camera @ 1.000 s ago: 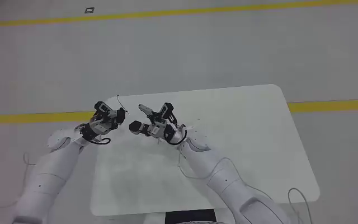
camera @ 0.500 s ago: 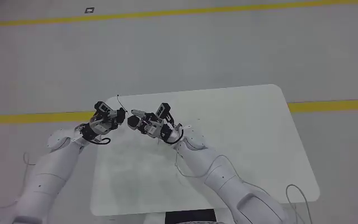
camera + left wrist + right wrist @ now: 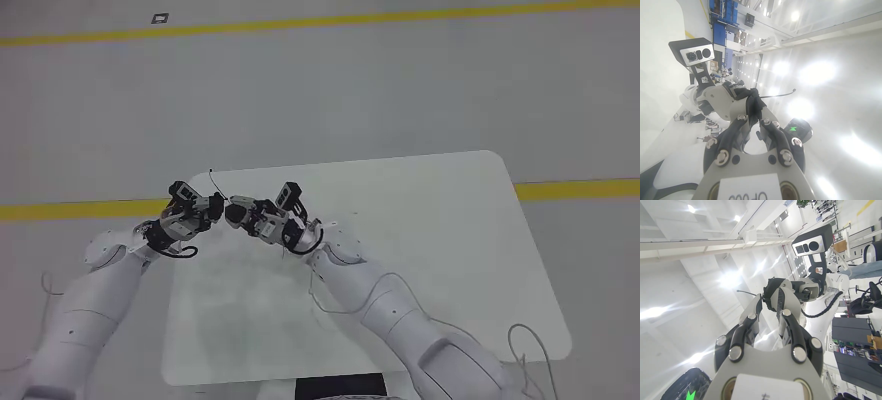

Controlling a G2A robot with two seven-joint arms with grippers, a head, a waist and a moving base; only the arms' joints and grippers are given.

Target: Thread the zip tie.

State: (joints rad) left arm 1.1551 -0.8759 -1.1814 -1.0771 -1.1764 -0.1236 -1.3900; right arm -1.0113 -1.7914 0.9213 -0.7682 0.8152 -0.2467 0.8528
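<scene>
1. Left gripper (image 3: pixel 753 106): jaws clamped on tie (image 3: pixel 780 95). In the top view the tie points to 11 o'clock, over the table (image 3: pixel 450 250) corner.
2. Right gripper (image 3: pixel 769 305), at the left one's 3 o'clock: jaws apart, tie at their tips.
3. Judged: no loop formed, threading yet to do.

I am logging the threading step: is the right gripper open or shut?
Open. The right gripper shows a clear gap between its fingers, near the zip tie.

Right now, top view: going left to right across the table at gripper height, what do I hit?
left gripper → right gripper → table, right rim. zip tie left out: it overlaps the left gripper.
</scene>
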